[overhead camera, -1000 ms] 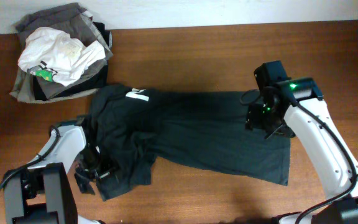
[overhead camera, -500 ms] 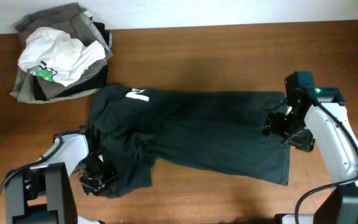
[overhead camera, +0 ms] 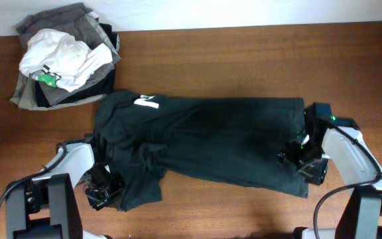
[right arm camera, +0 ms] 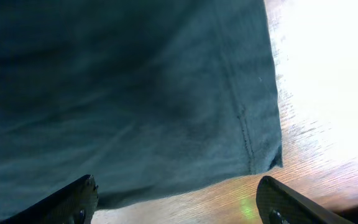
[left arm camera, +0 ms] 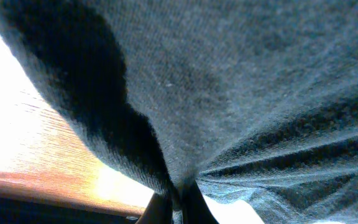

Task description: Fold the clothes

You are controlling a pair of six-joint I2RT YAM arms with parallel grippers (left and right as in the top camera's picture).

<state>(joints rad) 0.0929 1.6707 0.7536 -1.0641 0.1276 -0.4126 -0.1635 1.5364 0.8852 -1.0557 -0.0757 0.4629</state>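
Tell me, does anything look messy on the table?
Yes. The dark T-shirt lies mostly flat, but its end by the left tool is bunched into wrinkled folds. The white garment sits crumpled atop the grey pile.

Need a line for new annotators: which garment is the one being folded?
On the wooden table, look at the middle, below and right of the heaped pile in the top-left corner. The T-shirt is the one very dark garment spread out alone, with a white label at its collar; the pile's white and grey pieces are bunched together.
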